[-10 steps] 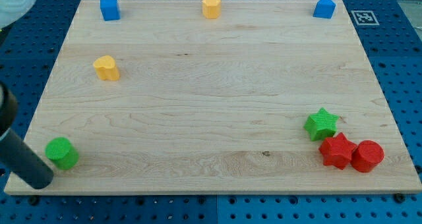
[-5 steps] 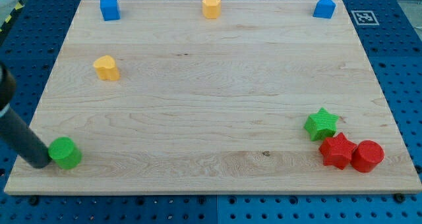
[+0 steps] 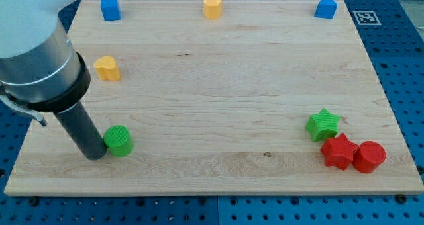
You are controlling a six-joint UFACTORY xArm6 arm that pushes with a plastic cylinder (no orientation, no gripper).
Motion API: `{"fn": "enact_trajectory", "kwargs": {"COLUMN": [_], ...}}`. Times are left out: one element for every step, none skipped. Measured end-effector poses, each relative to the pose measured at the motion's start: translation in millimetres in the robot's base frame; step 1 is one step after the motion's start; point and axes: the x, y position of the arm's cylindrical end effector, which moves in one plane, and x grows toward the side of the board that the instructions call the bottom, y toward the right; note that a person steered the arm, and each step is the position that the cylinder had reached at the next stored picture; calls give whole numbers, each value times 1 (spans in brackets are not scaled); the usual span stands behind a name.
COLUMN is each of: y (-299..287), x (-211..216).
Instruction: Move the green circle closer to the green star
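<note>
My tip (image 3: 95, 152) rests on the desk (image 3: 218, 86) near its left edge, toward the bottom-left corner, and touches the left side of the green circle (image 3: 119, 141); the rod rises from there up and to the view's left into the arm's pale body. This arm carries no pincer, only the rod, so nothing is clenched or released. The green circle sits in the lower left part of the desk, a little in from the bottom edge, well apart from the green star (image 3: 322, 124). Above it, near the left edge, stands a yellow block (image 3: 106, 68), and a blue block (image 3: 110, 8) sits at the top-left corner. A second yellow block (image 3: 212, 6) stands at the middle of the top edge. A second blue block (image 3: 325, 6) sits at the top-right corner. The green star lies near the right edge, toward the bottom-right corner, with a red star (image 3: 338, 151) touching it just below and a red circle (image 3: 369, 156) touching that star's right side.
</note>
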Motion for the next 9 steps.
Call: {"fn": "enact_trajectory", "kwargs": {"y": [-1,-8,-8,-8,-6,4,34,71,95], "x": [-5,-24,-26,-15,-11,-11,-11,-11,-12]}}
